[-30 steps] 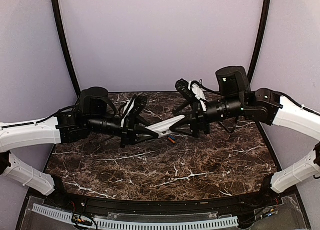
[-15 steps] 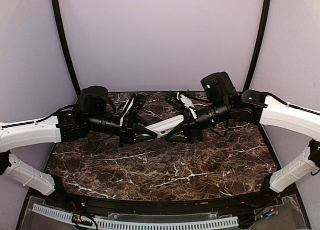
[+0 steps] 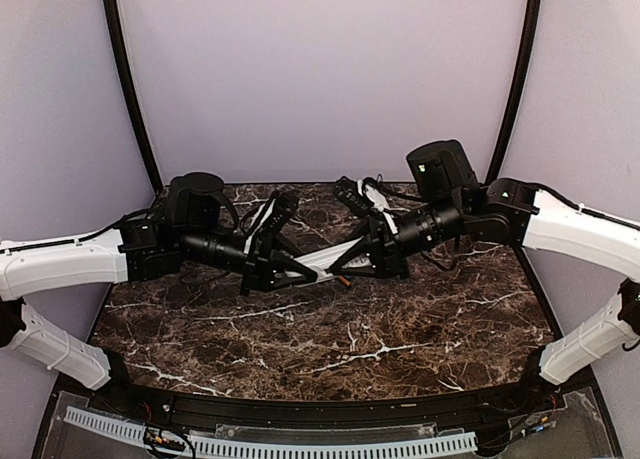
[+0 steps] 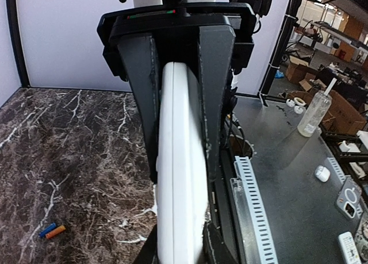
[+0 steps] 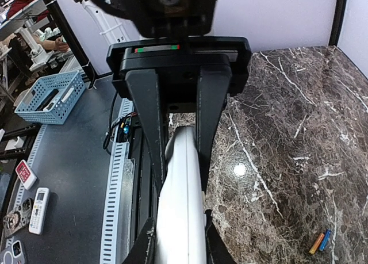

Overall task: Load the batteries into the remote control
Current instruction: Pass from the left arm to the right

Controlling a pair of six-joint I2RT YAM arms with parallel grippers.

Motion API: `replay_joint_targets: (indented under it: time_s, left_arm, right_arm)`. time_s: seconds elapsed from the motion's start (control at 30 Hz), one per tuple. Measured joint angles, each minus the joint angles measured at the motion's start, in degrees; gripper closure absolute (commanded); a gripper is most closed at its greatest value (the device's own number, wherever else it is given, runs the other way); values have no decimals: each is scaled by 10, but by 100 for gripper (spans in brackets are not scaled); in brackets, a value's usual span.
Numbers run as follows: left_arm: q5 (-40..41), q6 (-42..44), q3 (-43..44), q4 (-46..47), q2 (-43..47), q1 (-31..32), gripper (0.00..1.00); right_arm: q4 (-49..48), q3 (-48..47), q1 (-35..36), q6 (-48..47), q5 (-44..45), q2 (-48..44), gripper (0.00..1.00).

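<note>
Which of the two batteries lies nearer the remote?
The orange battery: it lies on the side toward the remote control; the blue battery lies beyond it.

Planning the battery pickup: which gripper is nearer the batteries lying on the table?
Right. The right gripper hangs almost over the batteries; the left gripper is farther off to their left. Both jaws flank the remote control.

Robotics lab, no question: a marble-look table [image 3: 300,349] boxed in by plain lilac panels [image 3: 320,79], a metal workbench [image 4: 293,178] alongside with slotted cable duct [image 4: 253,203], cardboard boxes [image 4: 344,106] and a blue basket [image 5: 49,97].
</note>
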State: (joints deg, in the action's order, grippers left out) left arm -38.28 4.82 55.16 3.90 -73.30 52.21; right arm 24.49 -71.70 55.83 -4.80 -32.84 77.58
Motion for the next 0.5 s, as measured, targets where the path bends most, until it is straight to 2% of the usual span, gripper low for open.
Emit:
replay_joint_targets:
  time_s: [0.13,0.23,0.27,0.3,0.33,0.37,0.43,0.5]
  left_arm:
    - [-18,-6,3,-6,0,-4,100]
    - [-19,-7,3,-6,0,-6,100]
    - [-19,-7,3,-6,0,-7,96]
    - [-19,-7,3,-6,0,-7,72]
    - [-18,-7,3,-6,0,-7,57]
    - [-16,-8,3,-6,0,-7,32]
    - [-2,-2,4,-5,0,-7,10]
    - [20,3,5,-7,0,-10,2]
  right_arm:
    - [1,-3,1,-19,-11,0,85]
    - [1,-4,0,-20,-13,1,91]
    - [1,-4,0,-20,-13,1,93]
    - [1,-4,-1,-20,-14,1,96]
    - [1,-4,-1,-20,-15,1,97]
    - [1,-4,-1,-17,-15,1,99]
    - [3,-4,-2,-6,-14,2,100]
    - [4,-4,-5,9,-10,5,100]
